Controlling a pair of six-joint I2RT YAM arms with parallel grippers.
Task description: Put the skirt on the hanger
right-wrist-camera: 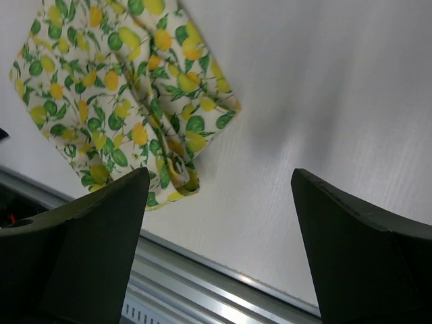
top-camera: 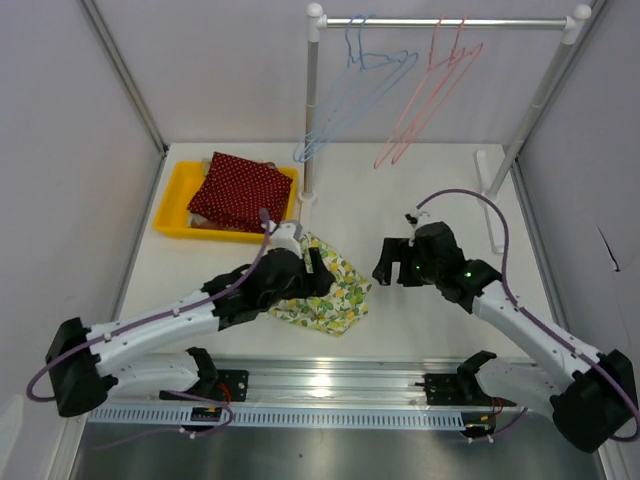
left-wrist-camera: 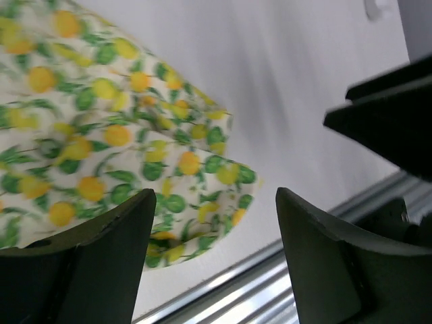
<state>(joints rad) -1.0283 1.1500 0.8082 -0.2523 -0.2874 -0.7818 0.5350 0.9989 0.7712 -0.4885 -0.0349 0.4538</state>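
A skirt with a lemon print [top-camera: 335, 290] lies folded on the white table in front of the arms. It also shows in the left wrist view [left-wrist-camera: 101, 128] and the right wrist view [right-wrist-camera: 128, 94]. My left gripper [top-camera: 322, 272] hovers open well above the skirt, nothing between its fingers. My right gripper [top-camera: 385, 262] is open and empty, to the right of the skirt. Blue hangers and pink hangers [top-camera: 430, 95] hang on the rail [top-camera: 450, 22] at the back.
A yellow tray [top-camera: 178, 195] at the back left holds a folded red dotted cloth [top-camera: 240, 190]. The rack's white posts [top-camera: 310, 110] stand behind the skirt. A metal rail [top-camera: 330, 385] runs along the table's near edge.
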